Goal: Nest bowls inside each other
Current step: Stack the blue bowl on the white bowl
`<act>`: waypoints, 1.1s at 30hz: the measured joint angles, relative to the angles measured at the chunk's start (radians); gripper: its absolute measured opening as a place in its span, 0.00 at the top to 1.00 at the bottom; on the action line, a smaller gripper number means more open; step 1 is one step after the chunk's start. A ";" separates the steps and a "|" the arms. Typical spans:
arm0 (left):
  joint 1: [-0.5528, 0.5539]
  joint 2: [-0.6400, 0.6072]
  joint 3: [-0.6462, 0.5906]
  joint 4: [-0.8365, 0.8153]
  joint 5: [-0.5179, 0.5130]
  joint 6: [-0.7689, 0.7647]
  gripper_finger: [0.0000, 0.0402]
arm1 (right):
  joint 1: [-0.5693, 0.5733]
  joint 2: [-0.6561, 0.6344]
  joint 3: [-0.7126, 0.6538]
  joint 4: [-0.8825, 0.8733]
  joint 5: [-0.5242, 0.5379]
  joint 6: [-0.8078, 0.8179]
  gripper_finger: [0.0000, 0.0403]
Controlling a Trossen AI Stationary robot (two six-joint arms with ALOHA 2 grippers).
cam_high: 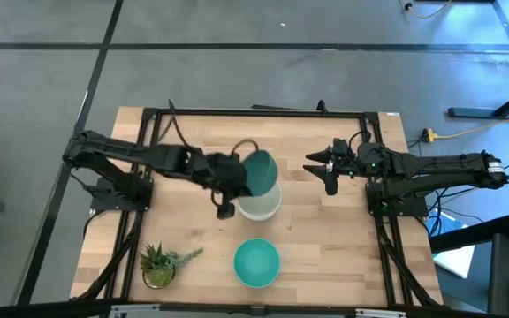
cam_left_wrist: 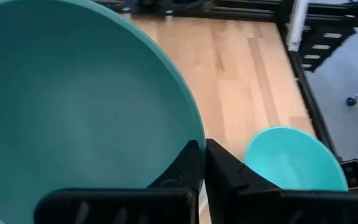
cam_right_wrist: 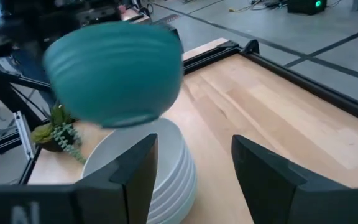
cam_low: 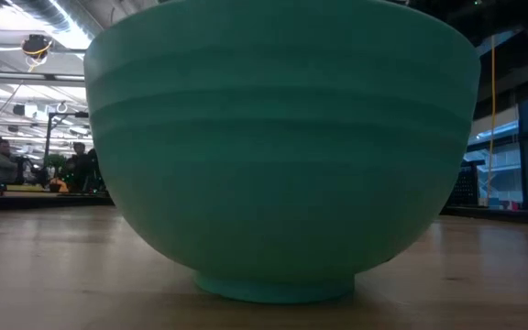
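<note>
My left gripper [cam_high: 239, 177] is shut on a dark teal bowl [cam_high: 261, 171], which it holds tilted just above a stack of bowls [cam_high: 262, 203] at the table's middle. The right wrist view shows the teal bowl [cam_right_wrist: 114, 71] over the stack [cam_right_wrist: 151, 171]. A bright turquoise bowl [cam_high: 256, 262] stands on its foot near the front edge and fills the low view [cam_low: 282, 147]. My right gripper [cam_high: 325, 170] is open and empty to the right of the stack. A pale mint bowl shows at the bottom of the stack, under the white. My left gripper holds the teal bowl by its rim [cam_left_wrist: 197, 134], one finger [cam_left_wrist: 185, 163] inside the bowl and the other [cam_left_wrist: 229, 168] outside its wall. The fingers come from the table's left side. The bowl is lifted clear and tilted, its foot toward the stack.
A small spiky green potted plant [cam_high: 159, 265] stands at the front left. A dark metal frame [cam_high: 254, 113] runs around the table's edges. Bare wood lies on the right half of the table [cam_high: 343, 238].
</note>
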 joint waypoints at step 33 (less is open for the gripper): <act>-0.078 0.418 0.468 -0.501 -0.100 -0.077 1.00 | 0.000 0.000 0.000 -0.064 -0.069 0.024 0.49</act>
